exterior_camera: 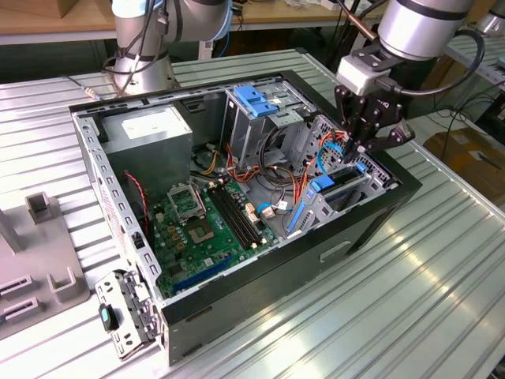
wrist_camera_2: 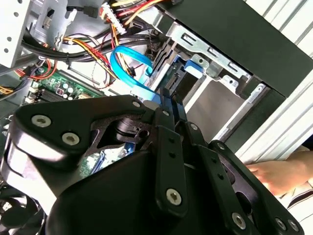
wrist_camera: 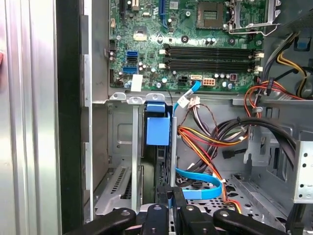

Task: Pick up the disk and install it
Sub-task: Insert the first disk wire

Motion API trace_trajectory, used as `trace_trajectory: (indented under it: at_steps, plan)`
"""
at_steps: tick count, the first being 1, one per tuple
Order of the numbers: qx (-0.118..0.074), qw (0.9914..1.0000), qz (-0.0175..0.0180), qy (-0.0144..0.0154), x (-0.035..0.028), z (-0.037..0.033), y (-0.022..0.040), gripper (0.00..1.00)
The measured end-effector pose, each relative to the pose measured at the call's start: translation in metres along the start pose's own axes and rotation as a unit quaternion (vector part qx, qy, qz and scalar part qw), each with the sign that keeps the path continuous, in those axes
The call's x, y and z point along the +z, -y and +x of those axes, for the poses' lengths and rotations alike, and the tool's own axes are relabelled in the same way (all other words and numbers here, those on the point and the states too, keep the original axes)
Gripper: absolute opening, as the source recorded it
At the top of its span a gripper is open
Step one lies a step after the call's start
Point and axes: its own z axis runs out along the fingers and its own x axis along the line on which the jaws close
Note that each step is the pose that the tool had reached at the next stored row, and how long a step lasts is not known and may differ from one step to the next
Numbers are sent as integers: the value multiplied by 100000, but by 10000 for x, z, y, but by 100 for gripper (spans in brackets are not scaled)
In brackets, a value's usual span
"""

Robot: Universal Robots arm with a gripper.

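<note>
The disk point(exterior_camera: 341, 180) stands on edge in the drive bay at the front corner of the open computer case point(exterior_camera: 371, 225), on the exterior view's right. Its blue rail point(wrist_camera: 158, 129) and dark edge show in the first wrist view, and its blue end point(wrist_camera_2: 190, 66) shows in the second wrist view. My gripper point(exterior_camera: 360, 148) hangs straight over the disk's outer end. Its black fingers point(wrist_camera: 164, 208) are shut, with only a thin slit between them. The fingertips point(wrist_camera_2: 165, 103) sit at the disk's blue edge; I cannot tell whether they pinch it.
A blue flat cable point(wrist_camera: 200, 183) and orange-yellow wires point(wrist_camera: 205, 142) crowd the space beside the bay. The motherboard point(exterior_camera: 201, 225), grey power-supply box point(exterior_camera: 150, 130) and a metal cage with a blue latch point(exterior_camera: 256, 99) fill the case. A person's hand point(wrist_camera_2: 279, 171) rests outside the case wall.
</note>
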Motion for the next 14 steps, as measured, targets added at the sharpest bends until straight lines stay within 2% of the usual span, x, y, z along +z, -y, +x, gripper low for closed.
trace_trajectory:
  at_steps: [3,4,5,6,7,8,12,14]
  plan:
    - [2,99999,211,502,7,2,-60,16]
    - [0,99997,289,782,9,3,-72,16]
    - [28,99991,375,1296,10,3,-78,16]
    - [70,99979,501,1999,11,2,-83,16]
    - [66,99974,580,2209,14,5,-87,16]
    - [-93,99969,840,2326,26,19,-93,16]
    - [-730,99958,1437,2409,47,55,-104,16]
    - [-1318,99941,1974,2464,65,90,-115,16]
